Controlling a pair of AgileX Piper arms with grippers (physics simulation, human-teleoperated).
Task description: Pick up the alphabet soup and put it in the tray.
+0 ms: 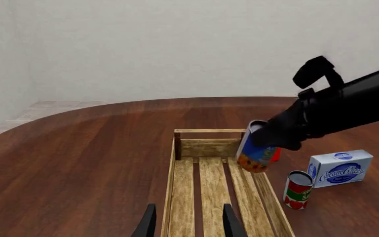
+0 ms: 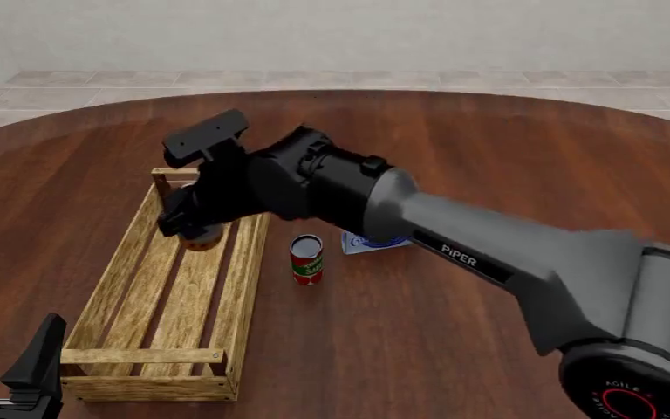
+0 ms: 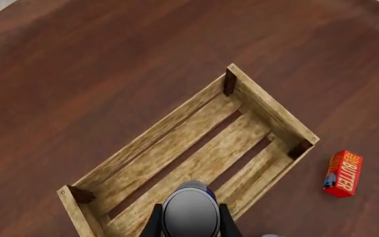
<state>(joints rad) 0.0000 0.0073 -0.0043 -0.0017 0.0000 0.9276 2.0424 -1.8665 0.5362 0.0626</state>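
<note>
In the front view the right arm hides most of the small blue-and-orange alphabet soup can (image 2: 203,237). The right fingers (image 3: 189,217) are closed on its sides, holding it tilted above the far end of the long light-wood slatted tray (image 2: 137,301). Two cans show: this one and a red-and-green can (image 2: 306,259) standing on the brown wooden desk (image 2: 452,157). The left fingers (image 1: 188,221) are spread apart, holding nothing, partly cut off.

Tabletop (image 2: 522,166): dark reddish-brown wood, lengthwise grain, rounded far edge, soft sheen. Floor (image 2: 347,80): pale square tiles, visible as a band beyond the tabletop's far edge. Wall (image 1: 176,44): plain off-white, unmarked, meeting the floor behind the tabletop. Light: even, diffuse, with faint soft shadows.
</note>
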